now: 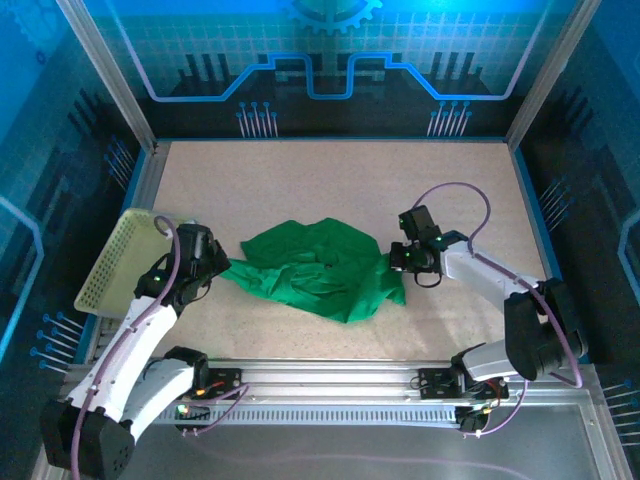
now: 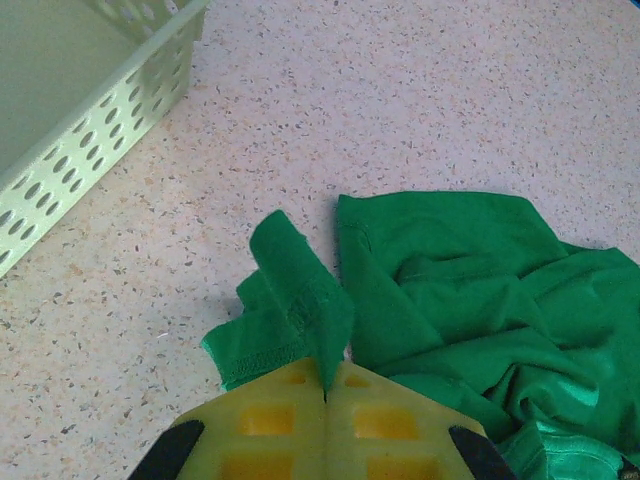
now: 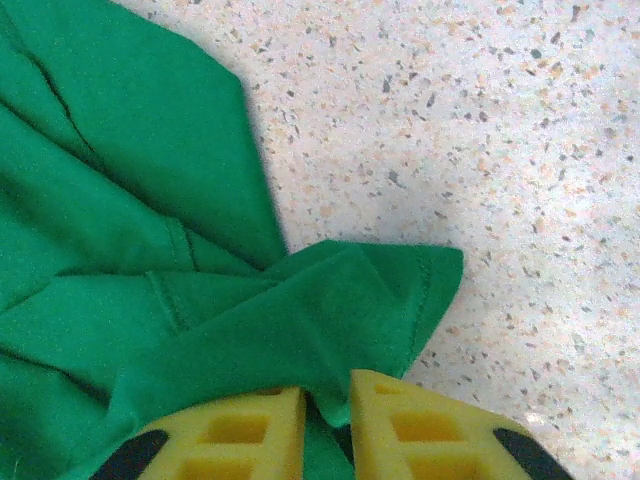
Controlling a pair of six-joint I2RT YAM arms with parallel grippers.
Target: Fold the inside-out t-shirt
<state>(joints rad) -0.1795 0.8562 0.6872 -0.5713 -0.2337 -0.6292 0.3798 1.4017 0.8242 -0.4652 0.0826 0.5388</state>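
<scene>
- Lying crumpled in the middle of the speckled table (image 1: 330, 180), the bright-green t-shirt (image 1: 315, 268) sits between the two arms as a bunched, creased heap with no flat panel.
- Its left end tapers to a stitched edge, rolled into a small fold. The left gripper (image 2: 325, 385) has its jaws fully closed on that fold, pinching it above the table.
- At the shirt's right end a hemmed flap drapes over the right gripper (image 3: 328, 400). Its jaws stand nearly together with green cloth caught in the narrow gap, so it reads as gripping the shirt.
- The pale perforated plastic basket (image 1: 115, 262) stands at the table's left edge, just beside the left arm and apart from the cloth.
- Judged step: taking hold of opposite ends before spreading; folding proper has not begun.
- The next move probably calls for lifting both ends and drawing them apart so the heap opens flat. A shallow pinch on the right could slip, and the left arm has little room beside the basket.
</scene>
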